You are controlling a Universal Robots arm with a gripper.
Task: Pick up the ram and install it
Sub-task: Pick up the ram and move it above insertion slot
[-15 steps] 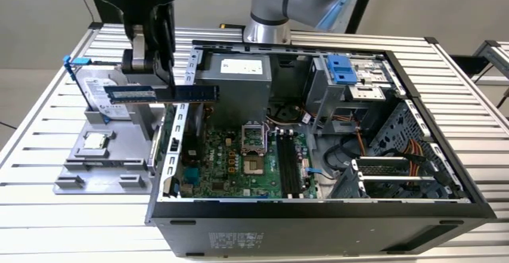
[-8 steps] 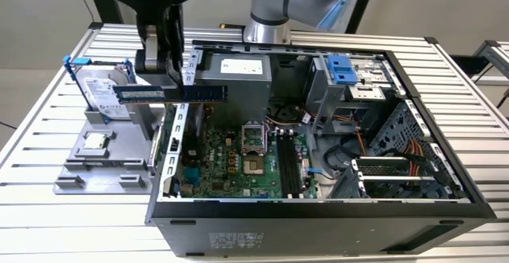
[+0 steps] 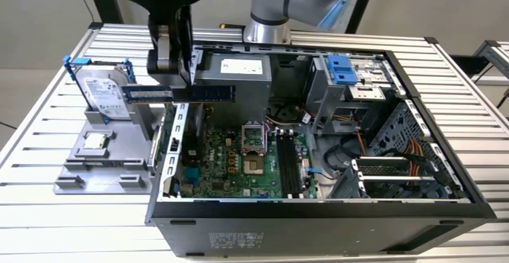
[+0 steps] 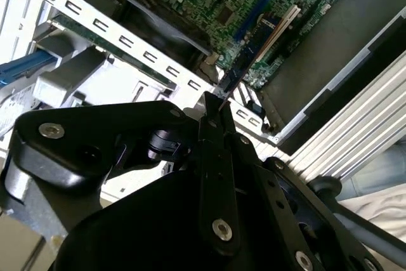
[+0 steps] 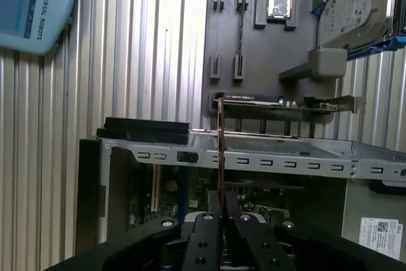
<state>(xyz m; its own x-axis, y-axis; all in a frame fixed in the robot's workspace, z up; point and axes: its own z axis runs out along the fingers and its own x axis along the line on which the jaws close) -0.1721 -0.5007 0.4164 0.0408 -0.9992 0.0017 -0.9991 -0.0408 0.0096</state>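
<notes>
1. Where the gripper (image 3: 180,84) pinches it near mid-length, the ram (image 3: 208,93) hangs level in the air, a blue-green stick lying lengthwise across the exterior view.
2. It sits above the wall of the open computer case (image 3: 318,233) on the exterior view's left. One end reaches in towards the grey power supply (image 3: 235,72) and the other points out towards the hard drive (image 3: 102,93).
3. In both wrist views the ram is seen edge-on, as a thin strip (image 5: 220,150) running out from between the black fingers (image 5: 204,233), which are clamped against its two faces.
4. In the second wrist view that strip (image 4: 248,54) crosses the case's perforated metal rail, with green board beneath it.
5. Below, inside the case, the motherboard (image 3: 223,161) lies flat. Its long black memory slots (image 3: 288,167) run side by side just beside the processor socket, well apart from the ram.
6. Outside the case, on the exterior view's left, a grey holder (image 3: 87,176) rests on the slatted desk (image 3: 47,215).
7. That holder carries the hard drive upright in its blue frame, with a small square silver CPU chip (image 3: 95,142) nearer the camera.
8. The arm's silver and blue joint (image 3: 294,0) rises behind the case.
</notes>
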